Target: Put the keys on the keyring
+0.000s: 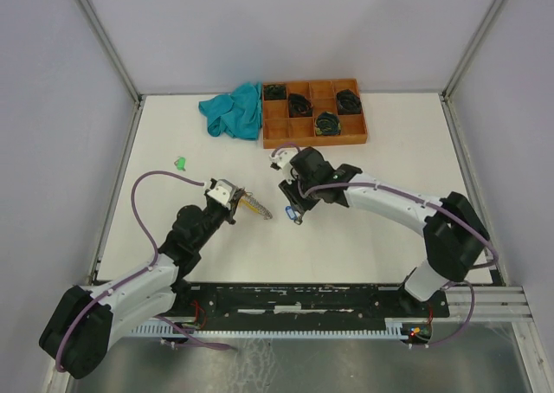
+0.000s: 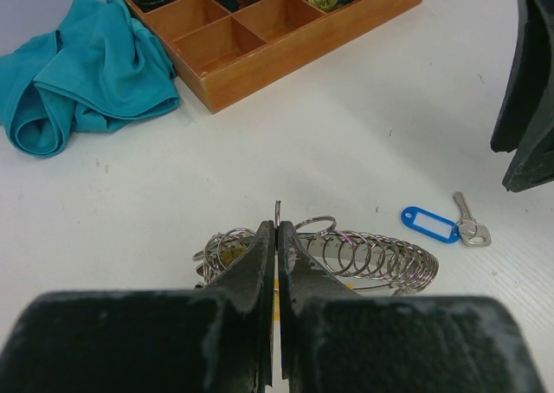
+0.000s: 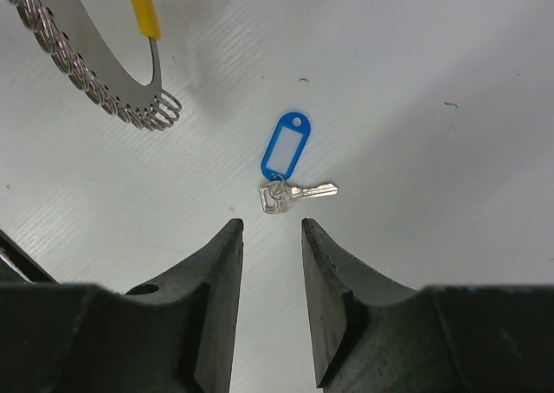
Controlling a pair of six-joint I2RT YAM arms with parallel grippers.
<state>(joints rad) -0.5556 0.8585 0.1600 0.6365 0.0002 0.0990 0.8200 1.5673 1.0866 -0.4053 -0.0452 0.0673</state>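
My left gripper (image 2: 278, 227) is shut on the keyring (image 2: 363, 256), a silvery metal band with a yellow segment (image 3: 143, 8) and many small wire rings strung along it. It holds the keyring low over the table (image 1: 256, 208). A silver key with a blue tag (image 3: 286, 148) lies flat on the table to the keyring's right (image 2: 430, 224). My right gripper (image 3: 271, 228) is open and empty, just short of that key and above it (image 1: 293, 206). A green-tagged key (image 1: 181, 162) lies far left. Other keys are out of view.
An orange-brown compartment tray (image 1: 314, 132) with black coiled bundles stands at the back. A teal cloth (image 1: 234, 109) lies bunched at its left. The right arm's dark body (image 2: 528, 107) shows at the right edge of the left wrist view.
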